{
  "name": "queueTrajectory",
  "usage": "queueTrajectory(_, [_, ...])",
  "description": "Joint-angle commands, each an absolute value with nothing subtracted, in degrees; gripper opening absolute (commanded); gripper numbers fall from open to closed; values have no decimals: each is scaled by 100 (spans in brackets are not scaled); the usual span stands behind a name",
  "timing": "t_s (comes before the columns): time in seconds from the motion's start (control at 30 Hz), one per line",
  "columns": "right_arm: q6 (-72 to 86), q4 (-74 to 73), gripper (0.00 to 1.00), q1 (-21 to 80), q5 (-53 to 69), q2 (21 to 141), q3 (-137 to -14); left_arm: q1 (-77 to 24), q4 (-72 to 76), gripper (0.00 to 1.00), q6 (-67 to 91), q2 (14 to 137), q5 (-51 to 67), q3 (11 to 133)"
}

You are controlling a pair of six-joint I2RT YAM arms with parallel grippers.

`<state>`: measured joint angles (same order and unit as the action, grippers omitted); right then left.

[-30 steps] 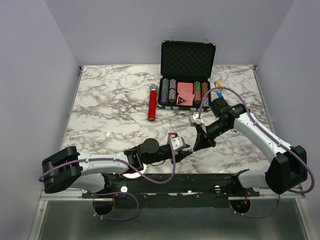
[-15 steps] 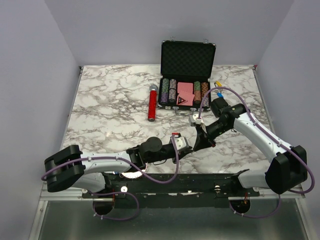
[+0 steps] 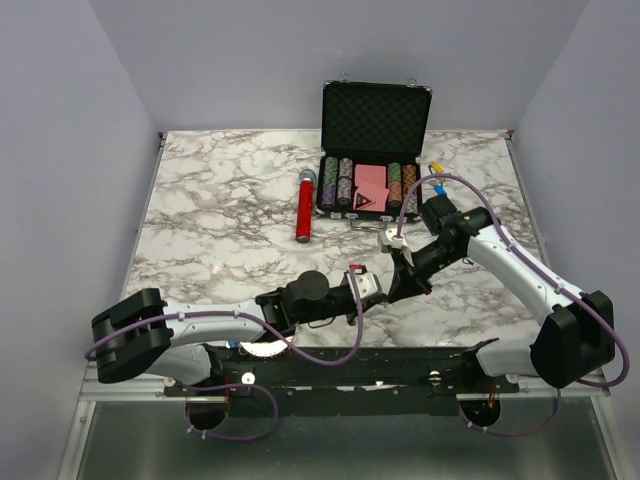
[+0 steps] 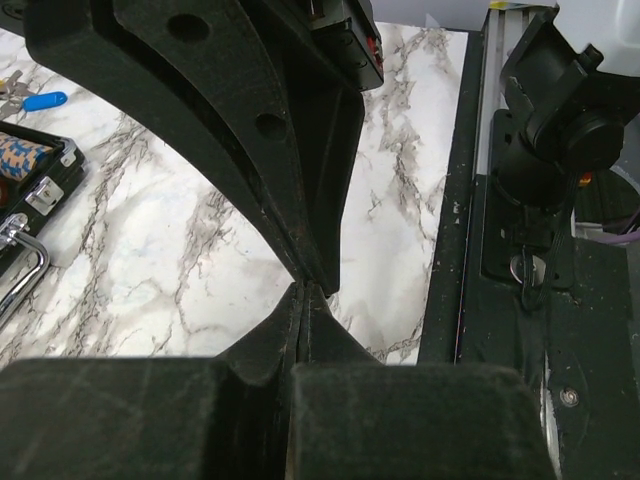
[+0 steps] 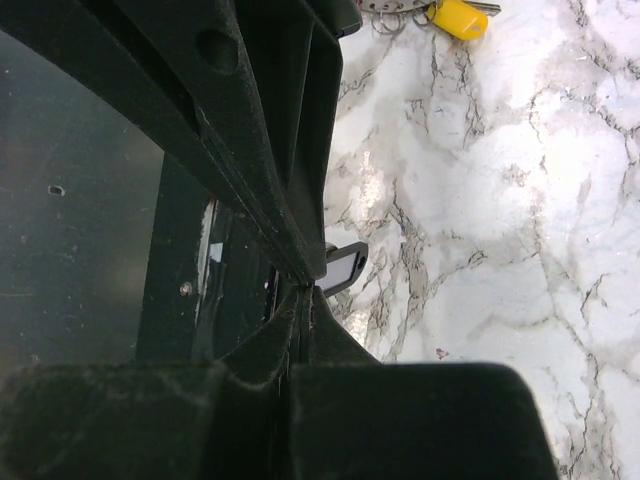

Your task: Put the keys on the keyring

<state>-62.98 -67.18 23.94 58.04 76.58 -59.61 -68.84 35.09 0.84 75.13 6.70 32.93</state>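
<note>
My two grippers meet tip to tip above the near middle of the marble table [image 3: 220,220]. The right gripper [image 3: 397,288] [image 5: 300,287] is shut, and a key's dark oblong tag [image 5: 340,268] sticks out right at its fingertips. The left gripper [image 3: 383,294] [image 4: 303,290] is shut against those tips; nothing shows between its jaws. The keyring [image 3: 437,170] lies near left under the left arm, with a yellow tag by it in the right wrist view; a blue tag lies far right beside the case. The key's metal blade is hidden.
An open black case of poker chips [image 3: 372,150] stands at the back centre, its corner [image 4: 25,190] in the left wrist view. A red cylinder [image 3: 304,205] lies to its left. The black frame [image 4: 520,250] runs along the table's near edge.
My left arm has reached right until its gripper met the right gripper's tips, and its jaws have closed. The right arm has held still.
</note>
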Motion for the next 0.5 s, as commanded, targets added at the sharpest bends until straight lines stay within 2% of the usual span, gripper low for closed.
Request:
queueTrajectory(0.0, [-6275,-6627,1,2426,5889,7620,-5994,-6900,3375,0,53,7585,923,3437])
queueTrajectory(0.17, [-6214,-6592,1,2426,5933,7585,-5994,-6899,3638,0,228,7454,748,3200])
queueTrajectory(0.23, [-6135,-6557,8,2426,5968,7559,-6003,-6908,3883,0,351,7348,607,3007])
queueTrajectory(0.37, [-5968,-6495,34,2426,6073,7497,-6064,-6873,4673,0,772,7050,220,2471])
queueTrajectory(0.4, [-5916,-6495,44,2417,6099,7488,-6091,-6838,5024,0,895,6944,124,2261])
queueTrajectory(0.47, [-5836,-6504,52,2408,6178,7479,-6205,-6820,5866,0,1168,6812,44,1804])
